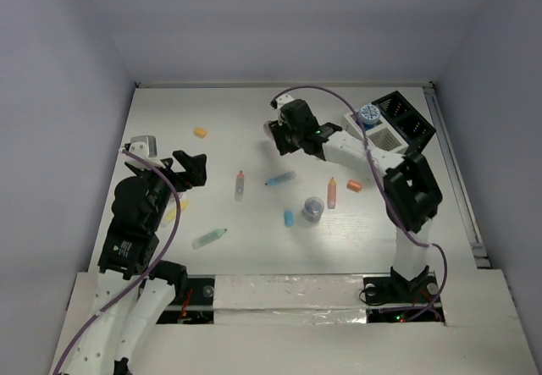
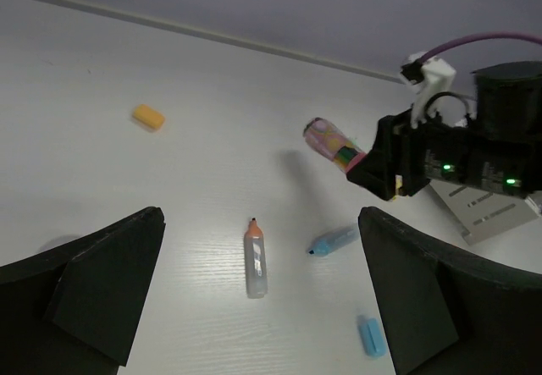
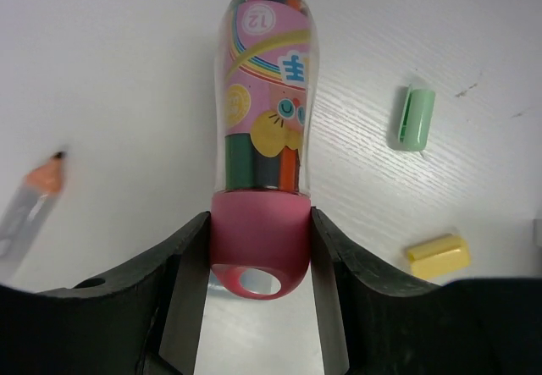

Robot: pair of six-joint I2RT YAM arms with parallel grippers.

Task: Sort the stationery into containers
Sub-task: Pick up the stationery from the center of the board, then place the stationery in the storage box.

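we see the right gripper (image 3: 261, 244) pinching the pink cap of a clear pink tube (image 3: 267, 96) full of coloured pens, with a finger pressed on each side of the cap. in the left wrist view the tube hangs above the table (image 1: 169, 113) with its shadow under it. it is left of the organizer (image 1: 415, 125) and well apart from it. the left gripper (image 1: 196, 169) is spread wide with nothing between its fingers, hovering over the left side of the table.

progress: we judge it early. only a blue jar (image 1: 368, 113) looks to be in the organizer, on the white half; we cannot tell which compartment.

loose on the table:
- an orange-tipped marker (image 1: 240, 185)
- a blue marker (image 1: 279, 178)
- an orange marker (image 1: 332, 192)
- a mint marker (image 1: 209, 238)
- a grey jar (image 1: 313, 208)
- a blue piece (image 1: 289, 218)
- an orange piece (image 1: 201, 132) near the back
- a second orange piece (image 1: 354, 186) just beside the orange marker
- a mint piece (image 3: 415, 118) and a yellow piece (image 3: 437, 256), seen in the right wrist view

step in hand, we think: carry the tube over to the organizer and drop it in. after that nearly all the loose items remain to be sorted.
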